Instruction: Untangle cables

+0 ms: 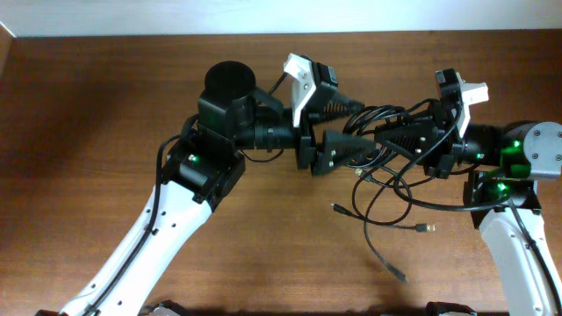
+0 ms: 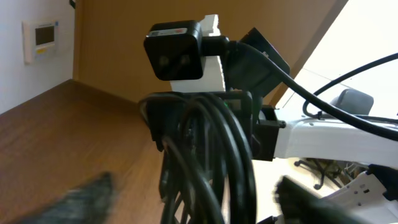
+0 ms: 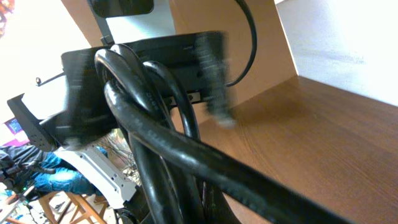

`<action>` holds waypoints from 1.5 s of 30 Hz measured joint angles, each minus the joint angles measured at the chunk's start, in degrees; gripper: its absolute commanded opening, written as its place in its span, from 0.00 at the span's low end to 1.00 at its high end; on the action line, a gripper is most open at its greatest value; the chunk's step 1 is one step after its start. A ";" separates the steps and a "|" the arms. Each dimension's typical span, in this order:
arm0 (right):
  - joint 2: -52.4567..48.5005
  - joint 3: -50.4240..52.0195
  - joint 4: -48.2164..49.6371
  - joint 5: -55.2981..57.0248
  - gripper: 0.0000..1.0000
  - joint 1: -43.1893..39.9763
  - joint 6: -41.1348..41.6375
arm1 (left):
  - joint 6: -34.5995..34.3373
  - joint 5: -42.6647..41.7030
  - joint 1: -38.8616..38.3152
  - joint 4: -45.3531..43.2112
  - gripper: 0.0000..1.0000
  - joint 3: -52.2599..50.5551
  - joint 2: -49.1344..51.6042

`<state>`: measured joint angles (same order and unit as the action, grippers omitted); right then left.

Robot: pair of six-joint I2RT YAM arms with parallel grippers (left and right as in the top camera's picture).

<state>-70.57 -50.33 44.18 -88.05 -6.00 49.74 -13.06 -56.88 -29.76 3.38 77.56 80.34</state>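
Lower left, overhead: left arm point(image 1: 149, 237), white link slanting up-right from the bottom edge to a black elbow w/ green light, then bent so the wrist lies approx. level, pointing right toward frame centre. Brown wooden table point(image 1: 88, 105) underneath.

Centre, overhead: left gripper point(image 1: 364, 125), fingers spread wide, one upper and one lower, tips at the cable bundle. No clamp visible; nothing pinched. Same in left wrist view: blurred fingers point(image 2: 84, 199) at lower left and lower right corners, well apart, w/ gap either side of the strands.

Centre-right, overhead: cables point(image 1: 383, 112) bunched between the two grippers, lifted off the table. Loose loops sagging below the bundle toward lower centre-right. Metal-tipped plug point(image 1: 426, 228) hanging above the wood, other thin ends near it, apart from each other.

Left wrist view, centre: cables point(image 2: 214, 162) as thick black loops draped over the black body of the opposite gripper, black camera box point(image 2: 174, 53) above. Right wrist view: cables point(image 3: 155, 130) filling centre-left, very close to lens, crossing each other.

Right, overhead: right gripper point(image 1: 395, 136) pointing left, tip-to-tip w/ the left one, wrapped in strands. Finger gap hidden by cables; closed, can't tell if holding. Right arm point(image 1: 518, 254): white link up from lower right corner to green-lit joint at right edge, wrist turned left.
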 measured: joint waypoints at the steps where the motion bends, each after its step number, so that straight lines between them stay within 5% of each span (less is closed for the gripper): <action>1: -0.02 0.00 -0.02 0.00 0.04 0.00 0.00 | -0.28 0.42 0.07 0.07 0.99 0.00 0.00; 10: -0.33 0.00 -3.56 2.60 0.04 -6.47 -0.04 | -4.59 1.40 2.51 1.05 0.99 0.02 -6.27; 14: -1.36 0.00 -4.46 5.27 0.04 -6.56 -0.04 | -5.22 5.38 2.10 10.91 0.99 0.31 -7.34; 24: -3.32 0.00 -5.38 6.10 0.04 -6.56 -0.02 | -5.25 12.44 -4.92 10.08 0.99 0.31 -5.03; 45: -3.32 0.00 -5.16 3.91 0.04 -6.62 -0.02 | -7.78 19.10 -5.33 7.28 0.99 0.31 0.02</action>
<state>-73.89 -50.33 39.03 -84.14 -12.62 49.71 -20.84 -37.78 -35.09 10.66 77.87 80.36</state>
